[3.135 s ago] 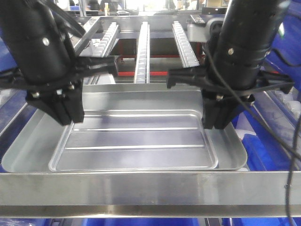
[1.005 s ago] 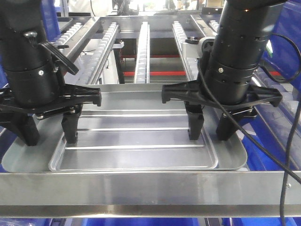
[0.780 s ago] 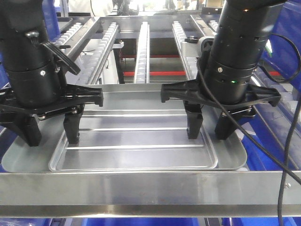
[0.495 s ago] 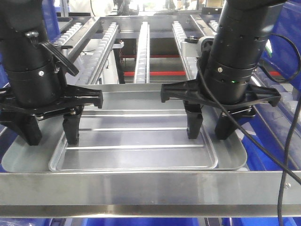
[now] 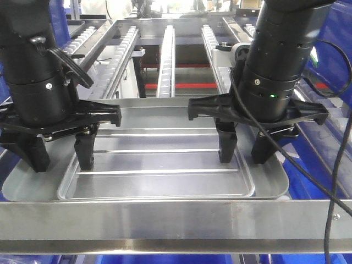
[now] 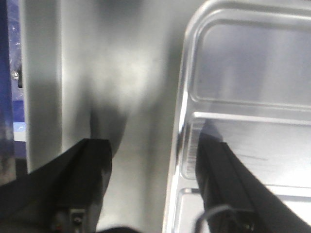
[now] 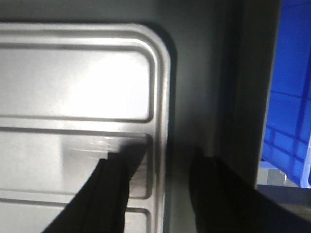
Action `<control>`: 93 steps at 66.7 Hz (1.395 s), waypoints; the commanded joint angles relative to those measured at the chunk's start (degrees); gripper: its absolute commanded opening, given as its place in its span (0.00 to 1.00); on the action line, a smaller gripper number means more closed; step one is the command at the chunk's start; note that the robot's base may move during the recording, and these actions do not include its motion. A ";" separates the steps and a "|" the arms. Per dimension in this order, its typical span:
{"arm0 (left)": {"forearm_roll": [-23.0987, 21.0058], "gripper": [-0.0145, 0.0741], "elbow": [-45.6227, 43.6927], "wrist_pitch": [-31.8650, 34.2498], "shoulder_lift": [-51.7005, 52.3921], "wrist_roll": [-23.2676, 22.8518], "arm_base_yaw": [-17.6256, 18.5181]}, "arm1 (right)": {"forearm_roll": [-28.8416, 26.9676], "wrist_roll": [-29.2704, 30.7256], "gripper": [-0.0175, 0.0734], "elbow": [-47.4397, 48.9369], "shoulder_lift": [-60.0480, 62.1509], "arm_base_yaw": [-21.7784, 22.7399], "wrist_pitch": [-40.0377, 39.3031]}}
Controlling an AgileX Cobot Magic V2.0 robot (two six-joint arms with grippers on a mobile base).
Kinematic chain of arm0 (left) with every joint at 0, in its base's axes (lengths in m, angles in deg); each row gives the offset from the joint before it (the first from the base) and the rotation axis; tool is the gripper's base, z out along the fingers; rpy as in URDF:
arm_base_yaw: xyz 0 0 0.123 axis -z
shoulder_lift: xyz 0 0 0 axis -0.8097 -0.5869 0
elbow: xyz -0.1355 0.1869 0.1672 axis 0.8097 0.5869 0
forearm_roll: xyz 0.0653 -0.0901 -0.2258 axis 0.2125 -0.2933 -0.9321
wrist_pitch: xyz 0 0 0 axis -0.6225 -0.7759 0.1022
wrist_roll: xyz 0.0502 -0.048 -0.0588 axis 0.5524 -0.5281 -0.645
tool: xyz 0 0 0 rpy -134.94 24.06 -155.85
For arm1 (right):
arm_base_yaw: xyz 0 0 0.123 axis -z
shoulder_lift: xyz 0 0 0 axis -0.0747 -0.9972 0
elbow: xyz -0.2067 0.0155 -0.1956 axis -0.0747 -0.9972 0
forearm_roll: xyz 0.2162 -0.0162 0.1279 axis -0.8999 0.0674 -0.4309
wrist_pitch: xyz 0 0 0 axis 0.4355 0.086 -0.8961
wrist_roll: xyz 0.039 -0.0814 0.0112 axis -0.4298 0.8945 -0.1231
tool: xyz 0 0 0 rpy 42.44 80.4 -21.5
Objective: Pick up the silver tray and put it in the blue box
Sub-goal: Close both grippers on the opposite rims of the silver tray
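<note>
The silver tray (image 5: 159, 165), shallow with two long ridges, lies inside a larger, deeper metal pan (image 5: 272, 179). My left gripper (image 5: 59, 158) is open and straddles the tray's left rim, one finger inside the tray and one outside on the pan floor. The left wrist view shows the tray (image 6: 252, 63) and that gripper (image 6: 155, 187) around its rim. My right gripper (image 5: 245, 154) is open and straddles the tray's right rim in the same way. The right wrist view shows this gripper (image 7: 167, 194) and the tray (image 7: 73, 82). A blue box wall (image 7: 289, 97) shows just right of the pan.
A steel bar (image 5: 176, 220) crosses the front below the pan. Roller conveyor rails (image 5: 165, 55) run away behind the pan. Blue crates (image 5: 313, 181) stand at the right and low at the left edge. A black cable (image 5: 335, 181) hangs from the right arm.
Earlier both grippers hung with fingers together at the tray's ends; now both are open astride its end rims. Over the last second almost nothing has moved.
</note>
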 commanded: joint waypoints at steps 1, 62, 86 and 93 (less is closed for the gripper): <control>-0.05 0.47 -1.63 0.61 1.99 0.12 0.09 | 1.13 0.61 0.65 1.70 2.15 0.04 -0.95; -0.94 0.32 -1.63 -0.69 1.99 0.47 0.09 | 1.19 0.61 0.65 1.70 1.38 0.04 -1.94; -0.66 0.32 -1.63 -0.32 1.99 0.47 0.09 | 1.13 0.61 0.65 1.70 0.16 0.04 -1.31; -0.66 0.32 -1.63 -0.32 1.99 0.47 0.09 | 1.13 0.61 0.65 1.70 0.17 0.04 -1.13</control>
